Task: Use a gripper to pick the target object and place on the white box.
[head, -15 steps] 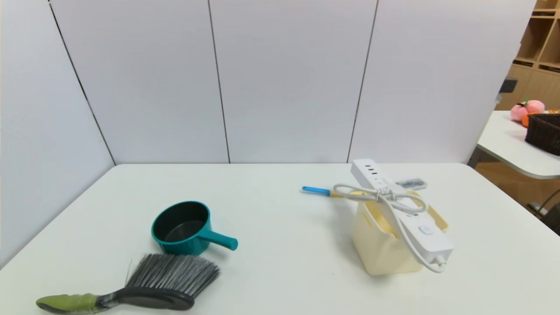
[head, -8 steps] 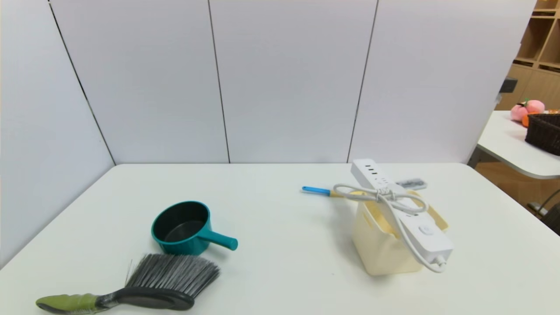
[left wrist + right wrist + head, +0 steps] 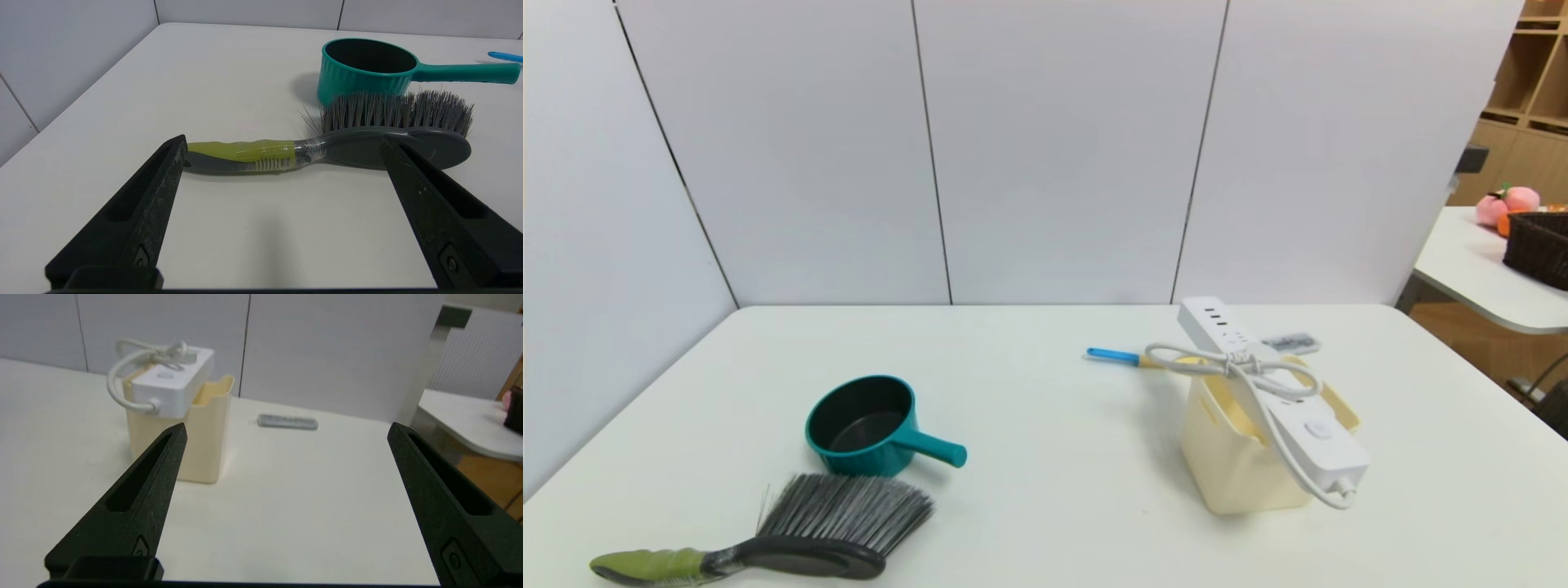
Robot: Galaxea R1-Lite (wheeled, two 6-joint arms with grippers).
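Where masked by power strip across box rim, cannot see all inside. Outside head view, note right gripper wide, empty, beside box; left gripper wide, facing brush.

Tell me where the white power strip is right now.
In the head view, the power strip lies on the right side, slanted across the top of the cream bin, to the right of the blue-handled tool.

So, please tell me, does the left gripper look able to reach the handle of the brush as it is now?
Probably yes: the left gripper is open and empty, and nothing lies over the green handle. Its height above the table is hard to judge.
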